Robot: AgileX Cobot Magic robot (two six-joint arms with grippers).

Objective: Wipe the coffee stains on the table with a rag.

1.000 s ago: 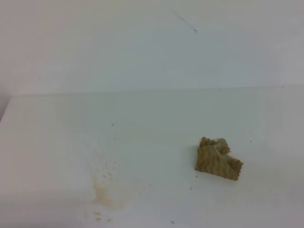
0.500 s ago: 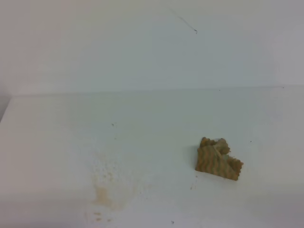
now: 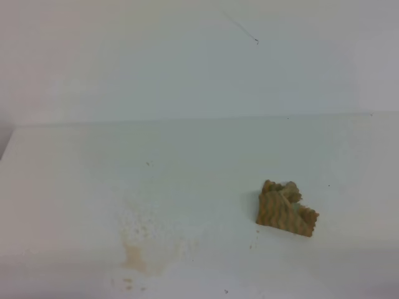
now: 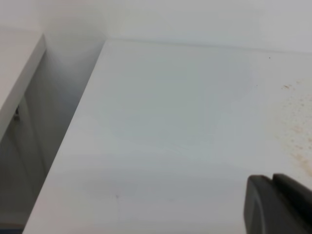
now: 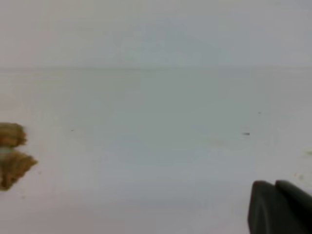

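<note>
Almost nothing differs across the exterior high views. The crumpled tan-brown ribbed rag (image 3: 285,209) lies in the same spot on the plain white table (image 3: 206,162), in the same folds. The orange-brown coffee stains (image 3: 140,246) show only a slightly different outline, possibly just image flicker.

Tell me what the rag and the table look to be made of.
Rag: a soft woven or knitted cloth, matte tan-brown, going by its wavy ribs, scalloped edge and crumpled fold. Table: a hard, smooth white top, perhaps laminate or painted board; it is flat, faintly glossy, and the stains sit on its surface.
</note>
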